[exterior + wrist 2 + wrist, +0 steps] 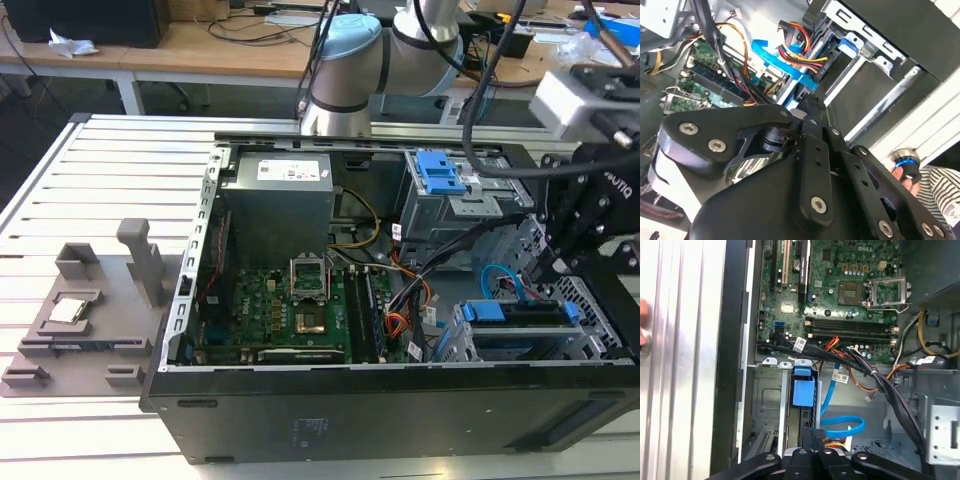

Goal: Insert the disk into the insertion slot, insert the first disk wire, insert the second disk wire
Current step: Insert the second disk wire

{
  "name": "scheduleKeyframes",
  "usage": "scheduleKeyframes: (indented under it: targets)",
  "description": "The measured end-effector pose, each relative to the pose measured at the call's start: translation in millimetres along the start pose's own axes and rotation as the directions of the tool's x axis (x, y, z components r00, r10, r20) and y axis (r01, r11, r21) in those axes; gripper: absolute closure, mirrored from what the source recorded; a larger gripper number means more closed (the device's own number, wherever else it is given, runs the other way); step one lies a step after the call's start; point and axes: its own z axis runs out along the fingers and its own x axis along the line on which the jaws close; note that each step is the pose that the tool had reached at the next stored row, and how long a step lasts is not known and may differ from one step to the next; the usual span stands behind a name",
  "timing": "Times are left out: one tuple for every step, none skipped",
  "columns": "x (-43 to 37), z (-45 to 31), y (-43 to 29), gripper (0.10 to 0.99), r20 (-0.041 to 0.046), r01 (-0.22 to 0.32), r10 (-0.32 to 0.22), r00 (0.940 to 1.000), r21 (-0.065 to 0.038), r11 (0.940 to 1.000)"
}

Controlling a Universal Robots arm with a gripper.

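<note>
The disk (520,312) in its blue caddy sits inside the insertion slot (592,300), the grey perforated cage at the exterior view's right end of the open computer case. Its blue caddy tab (802,390) shows in both wrist views (847,46). My black gripper (548,272) hangs just above the disk's rear edge. Its fingers (812,112) are closed together on the end of the blue disk wire (782,62), which loops beside the cage (842,426). A bundle of red, yellow and black wires (802,50) runs to the disk's back right beside the gripper (812,442).
The motherboard (290,310) and grey power supply (275,200) fill the case's left half in the exterior view. A taller bay with a blue latch (440,175) stands behind the cage. A grey fixture (90,300) lies on the slatted table. A person's hand (904,174) holds a knob outside the case.
</note>
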Motion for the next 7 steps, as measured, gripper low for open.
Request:
scheduleKeyframes:
  targets:
    - [-0.1, -3.2, 0.2, 0.980, 0.0002, 0.000, 0.000, 1.0000, 0.000, 1.0000]
    - [-0.1, -4.6, 0.2, 0.980, 0.0005, 0.000, 0.000, 1.0000, 0.000, 1.0000]
    - [-0.1, -4.7, 0.2, 0.980, 0.0005, 0.000, 0.000, 1.0000, 0.000, 1.0000]
    - [-0.1, -4.9, 0.2, 0.980, 0.0002, 0.000, 0.000, 1.0000, 0.000, 1.0000]
    - [-0.2, -4.9, 0.2, 0.980, 0.0003, 0.000, 0.000, 1.0000, 0.000, 1.0000]
    - [-0.1, -4.9, 0.2, 0.980, 0.0003, 0.000, 0.000, 1.0000, 0.000, 1.0000]
    - [-0.1, -4.9, 0.2, 0.980, 0.0002, 0.000, 0.000, 1.0000, 0.000, 1.0000]
